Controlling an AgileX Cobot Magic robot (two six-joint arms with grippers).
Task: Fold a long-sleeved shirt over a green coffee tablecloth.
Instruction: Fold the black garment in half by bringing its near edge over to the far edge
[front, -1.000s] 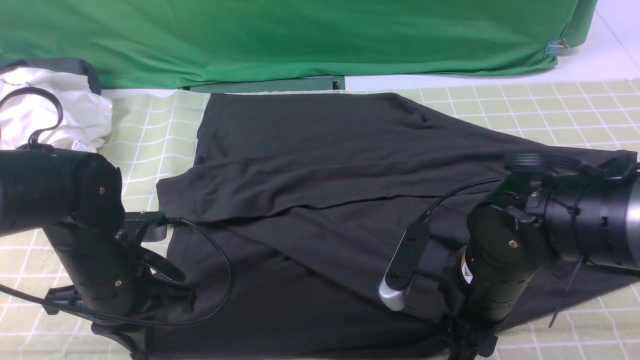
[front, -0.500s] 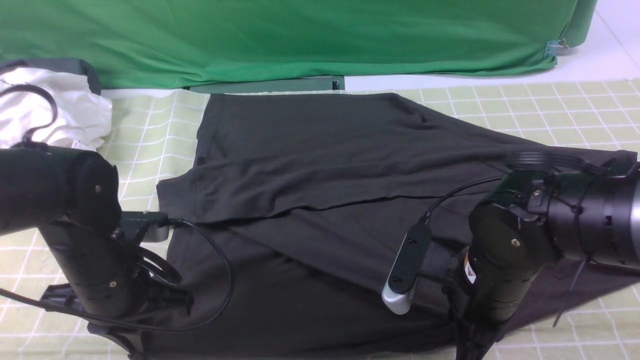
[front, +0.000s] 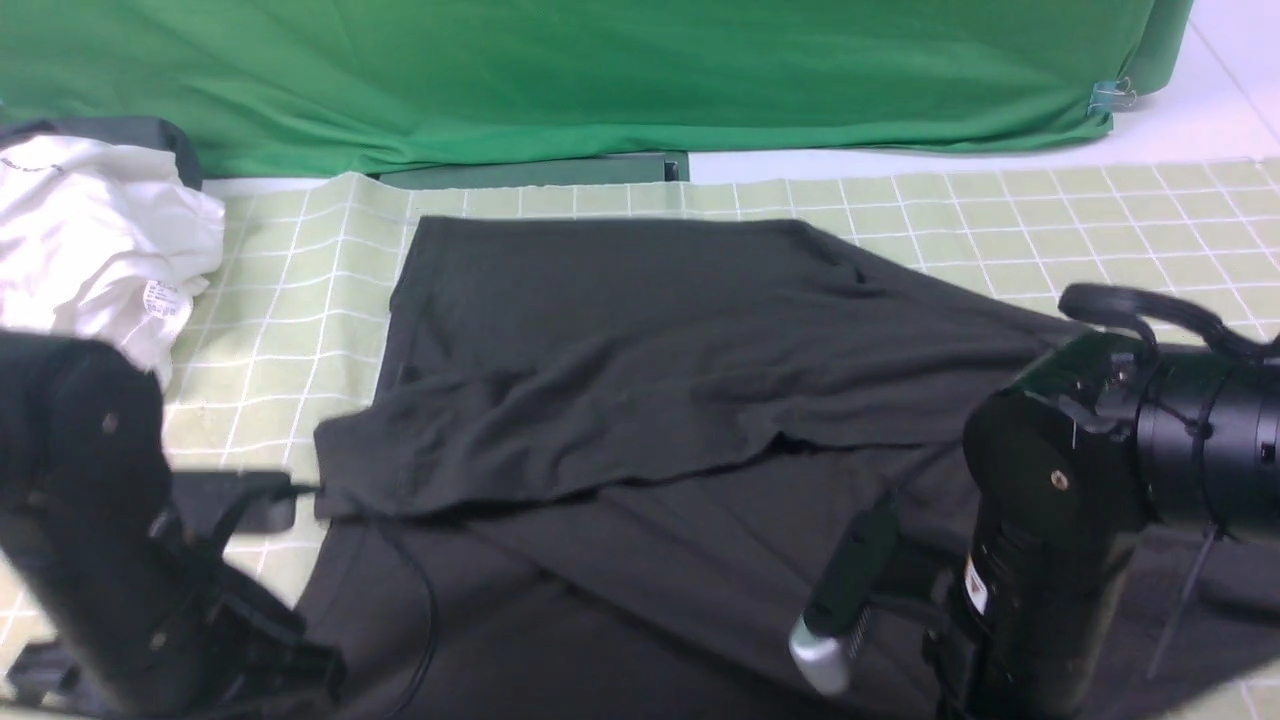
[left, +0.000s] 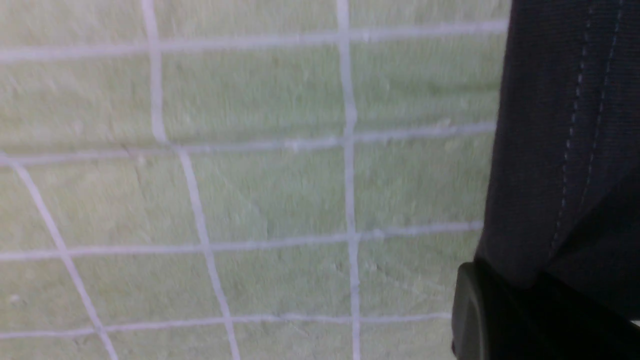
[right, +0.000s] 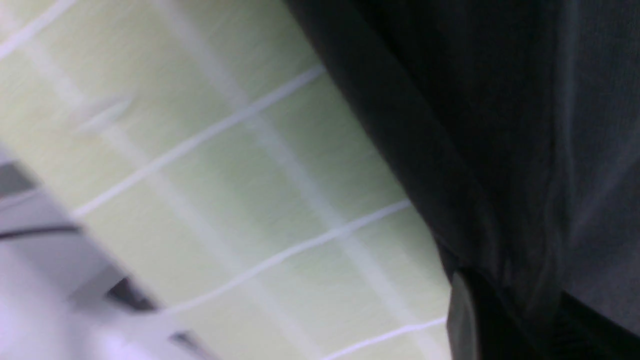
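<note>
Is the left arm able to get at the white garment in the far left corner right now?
Probably not yet. The left pincer is shut on the black shirt, so it must let go first. Otherwise only checked tablecloth lies between it and the white garment.

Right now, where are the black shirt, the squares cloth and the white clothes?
long-sleeved shirt (front: 620, 330), front view: smooth middle of its far half.
green coffee tablecloth (front: 1100, 215), front view: bare squares on the far right.
white garment (front: 90, 230), front view: its crumpled middle.
</note>
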